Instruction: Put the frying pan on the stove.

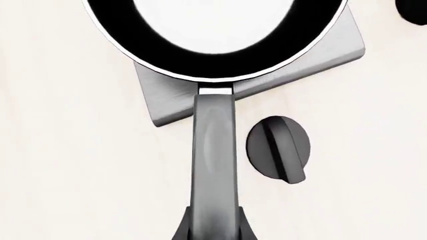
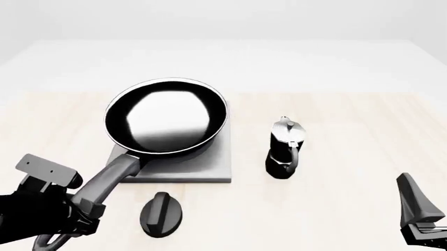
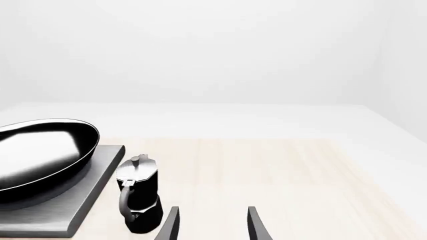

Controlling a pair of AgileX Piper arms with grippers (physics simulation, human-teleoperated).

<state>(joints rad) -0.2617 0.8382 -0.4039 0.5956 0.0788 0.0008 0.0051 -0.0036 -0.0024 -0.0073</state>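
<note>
The glossy black frying pan [image 2: 166,117] is over the grey square stove [image 2: 206,170], covering most of it; I cannot tell whether its base rests on the plate. My left gripper [image 2: 78,210] is shut on the pan's long grey handle [image 1: 213,150] near its end. In the left wrist view the pan [image 1: 200,55] fills the upper part, with the stove [image 1: 333,55] showing beneath it. From the right wrist view the pan [image 3: 47,160] sits above the stove [image 3: 80,205]. My right gripper [image 3: 213,227] is open and holds nothing, low at the table's near right [image 2: 419,222].
A black oval knob [image 2: 162,214] lies on the table just in front of the stove, beside the handle [image 1: 279,148]. A small black moka pot [image 2: 285,149] stands upright to the right of the stove [image 3: 139,195].
</note>
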